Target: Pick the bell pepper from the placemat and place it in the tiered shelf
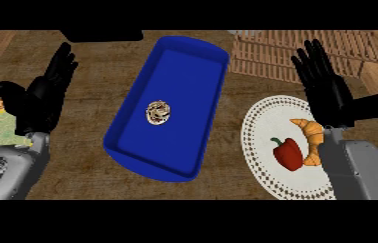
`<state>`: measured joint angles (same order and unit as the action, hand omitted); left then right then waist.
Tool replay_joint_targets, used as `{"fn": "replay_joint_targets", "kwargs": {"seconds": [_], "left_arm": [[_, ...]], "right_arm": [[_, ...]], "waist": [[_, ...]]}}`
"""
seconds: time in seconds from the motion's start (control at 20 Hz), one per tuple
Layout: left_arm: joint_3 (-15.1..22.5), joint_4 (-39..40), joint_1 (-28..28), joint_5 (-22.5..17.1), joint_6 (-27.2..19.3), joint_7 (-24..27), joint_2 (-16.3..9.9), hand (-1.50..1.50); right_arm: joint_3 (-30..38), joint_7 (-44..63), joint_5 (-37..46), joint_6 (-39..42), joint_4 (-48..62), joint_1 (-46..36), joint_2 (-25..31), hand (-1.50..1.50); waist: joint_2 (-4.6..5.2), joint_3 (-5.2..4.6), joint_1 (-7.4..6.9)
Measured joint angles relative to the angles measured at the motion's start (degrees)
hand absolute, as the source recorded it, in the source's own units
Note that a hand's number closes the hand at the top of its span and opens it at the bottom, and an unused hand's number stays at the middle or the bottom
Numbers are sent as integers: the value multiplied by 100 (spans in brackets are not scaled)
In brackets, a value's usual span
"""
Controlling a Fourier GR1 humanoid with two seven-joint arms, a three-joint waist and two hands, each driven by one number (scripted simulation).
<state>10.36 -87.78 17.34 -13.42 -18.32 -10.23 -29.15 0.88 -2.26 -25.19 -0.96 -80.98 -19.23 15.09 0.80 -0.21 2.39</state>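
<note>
Touching croissant [312,137]: bell pepper [288,153]

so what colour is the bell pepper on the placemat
Red, with a small green stem; the bell pepper shows best in the head view, beside a croissant.

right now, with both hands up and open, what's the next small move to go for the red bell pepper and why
Probably lower the right hand toward the red bell pepper. That hand is open, holds nothing, and hovers just beyond the round white dotted placemat, where the pepper lies beside an orange croissant. The left hand is across the long blue tray, on the far side.
</note>
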Motion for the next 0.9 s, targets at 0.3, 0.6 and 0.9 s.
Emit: {"fn": "replay_joint_targets", "kwargs": {"seconds": [0.3,0.6,0.9], "left_arm": [[-17,475,-700,-331,75,-197,323,0],[39,773,-1216,-736,367,-385,609,0],[-52,1118,-1333,-808,710,-147,731,0]], "right_arm": [[569,-526,384,709,-197,538,1344,150],[887,-943,1348,892,946,1297,2437,-150],[937,-2249,1612,1978,1700,1634,2898,-150]], "waist": [[-56,14,-47],[-25,11,-145],[-72,36,-209]]}}
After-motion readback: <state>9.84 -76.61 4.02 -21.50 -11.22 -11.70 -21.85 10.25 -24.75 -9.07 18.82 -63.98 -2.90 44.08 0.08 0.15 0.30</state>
